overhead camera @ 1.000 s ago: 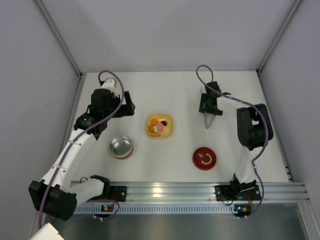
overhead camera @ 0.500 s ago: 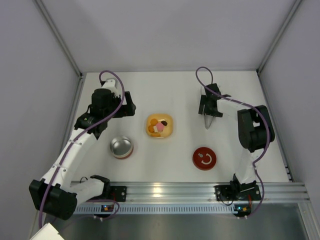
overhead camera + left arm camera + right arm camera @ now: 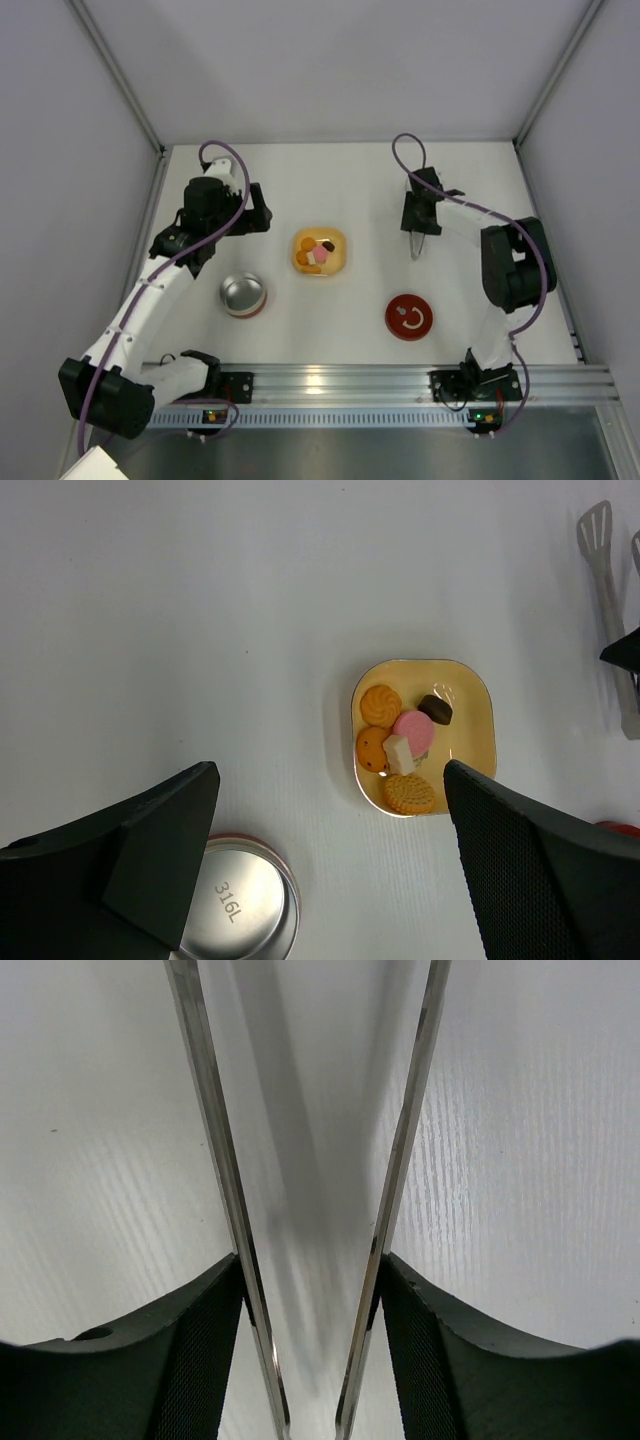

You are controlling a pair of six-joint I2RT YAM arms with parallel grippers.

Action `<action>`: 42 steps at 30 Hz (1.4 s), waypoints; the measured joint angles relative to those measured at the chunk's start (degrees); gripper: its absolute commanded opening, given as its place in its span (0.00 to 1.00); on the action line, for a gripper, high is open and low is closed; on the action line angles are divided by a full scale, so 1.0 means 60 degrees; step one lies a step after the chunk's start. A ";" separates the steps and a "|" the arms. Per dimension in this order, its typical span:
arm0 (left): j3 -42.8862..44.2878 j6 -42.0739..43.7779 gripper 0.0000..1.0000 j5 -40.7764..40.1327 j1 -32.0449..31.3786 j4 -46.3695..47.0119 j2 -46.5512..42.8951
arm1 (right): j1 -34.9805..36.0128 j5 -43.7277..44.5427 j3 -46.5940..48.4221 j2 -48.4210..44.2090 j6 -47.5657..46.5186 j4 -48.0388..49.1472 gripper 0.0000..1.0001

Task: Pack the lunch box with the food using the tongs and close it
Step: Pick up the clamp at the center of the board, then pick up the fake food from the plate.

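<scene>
The right gripper clamps the long, thin silver metal tongs, its black textured pads pressed on both polished arms, right of the white table's centre. The small round lunch box, brushed steel stamped "316L" above a red band, sits toward the front left corner. The left gripper hangs wide open. The biscuit-like food fills a glossy yellow rounded-square dish at the centre.

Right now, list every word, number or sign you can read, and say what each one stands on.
"316L": on the inside bottom of the lunch box, seen in the left wrist view.
A white curved sign, not a letter that can be read: on the flat red disc, too small to make out further.
The tongs: no marking on the part in view.
Nothing else carries readable text.
</scene>
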 measured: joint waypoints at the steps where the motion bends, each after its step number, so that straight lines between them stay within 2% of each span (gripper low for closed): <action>1: 0.0000 0.0000 0.99 0.0000 0.0000 0.0000 0.0000 | 0.0062 0.0007 0.0000 -0.0164 0.0000 -0.0084 0.55; 9: 0.0000 -0.0004 0.99 0.0026 0.0000 -0.0033 0.0000 | 0.0874 0.0120 0.0295 -0.1985 -0.0036 -0.0597 0.55; 20: 0.0000 -0.0007 0.99 0.0033 0.0000 -0.0062 0.0000 | 0.1625 0.0386 0.0331 -0.2969 -0.0146 -0.1472 0.49; 24: 0.0000 -0.0004 0.99 0.0033 0.0000 -0.0076 0.0000 | 0.2382 0.0419 0.0401 -0.3614 -0.0189 -0.1887 0.45; 31: 0.0000 -0.0004 0.99 0.0033 0.0000 -0.0080 0.0000 | 0.3807 0.0477 0.0652 -0.4521 -0.0193 -0.2521 0.45; 42: 0.0000 -0.0007 0.99 0.0033 0.0000 -0.0080 0.0000 | 0.5978 0.0499 0.0776 -0.4801 -0.0095 -0.3100 0.45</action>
